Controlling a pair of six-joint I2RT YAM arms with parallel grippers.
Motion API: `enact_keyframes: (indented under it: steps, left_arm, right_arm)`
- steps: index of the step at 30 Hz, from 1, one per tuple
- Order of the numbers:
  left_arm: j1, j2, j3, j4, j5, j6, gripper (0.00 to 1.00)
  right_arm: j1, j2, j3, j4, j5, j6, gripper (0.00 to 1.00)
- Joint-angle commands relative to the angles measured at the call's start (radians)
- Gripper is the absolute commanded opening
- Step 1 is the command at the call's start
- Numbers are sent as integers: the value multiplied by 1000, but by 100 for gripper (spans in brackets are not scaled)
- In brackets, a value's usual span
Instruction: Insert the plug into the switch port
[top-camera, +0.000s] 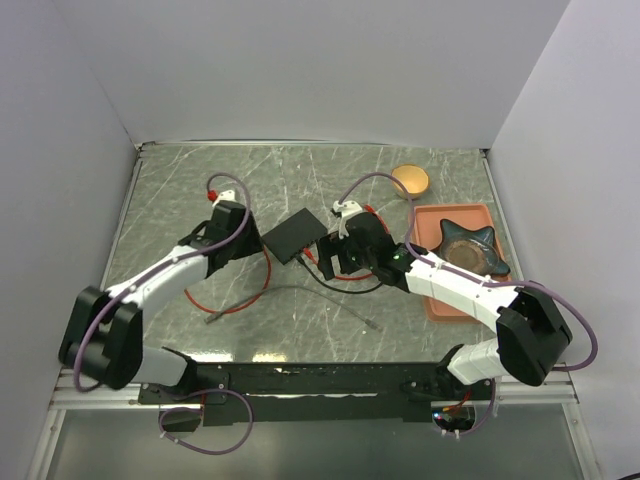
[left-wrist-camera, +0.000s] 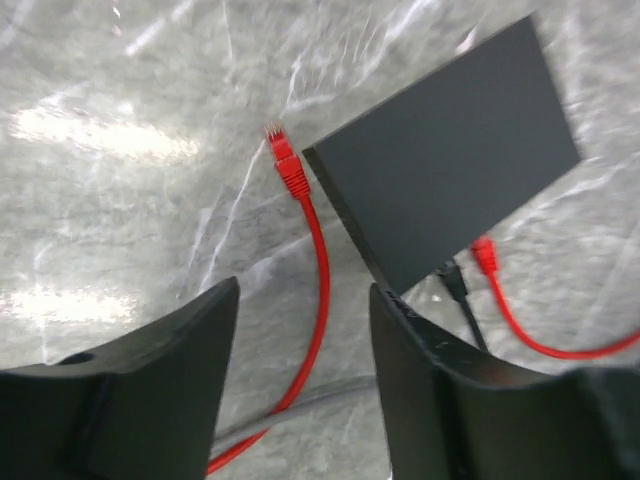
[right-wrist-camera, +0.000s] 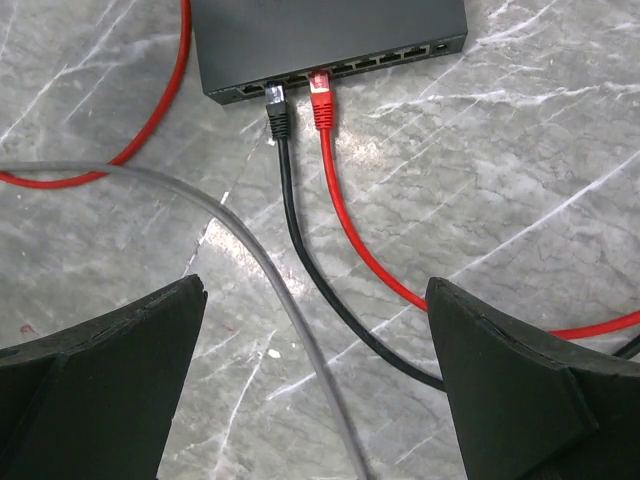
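Right gripper (right-wrist-camera: 316, 290) wide, empty; left gripper (left-wrist-camera: 303, 288) half-open, empty. Black plug (right-wrist-camera: 278, 108) at 12 o'clock in switch port (right-wrist-camera: 271, 88) — maybe shallow; a snagged cable (right-wrist-camera: 297, 240) could tug it out.

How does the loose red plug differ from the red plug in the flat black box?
The loose red plug lies free beside a corner of the flat black box; the inserted red plug sits plugged into its edge. The loose one lies alone; the inserted one has a black plug beside it. Both are red.
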Motion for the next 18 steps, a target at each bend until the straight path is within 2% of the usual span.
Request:
enact_keyframes:
  steps: [1,4,10,15,18]
  left_arm:
    - [-51,112,91,-9,-80,-5,55]
    - [-85,244,154,-29,-121,-7,54]
    - [-111,389,239,-49,-170,-22,54]
    - [-114,461,291,-81,-197,-27,54]
    - [-117,453,270,-59,-204,-31,53]
  right_arm:
    - [-5,-37,-12,42,10,6,99]
    - [-4,-40,-8,31,17,5,99]
    - [-4,-54,-17,25,40,-4,99]
    - [-7,-56,-26,27,54,-12,99]
    - [-7,-48,-18,14,59,-13,99]
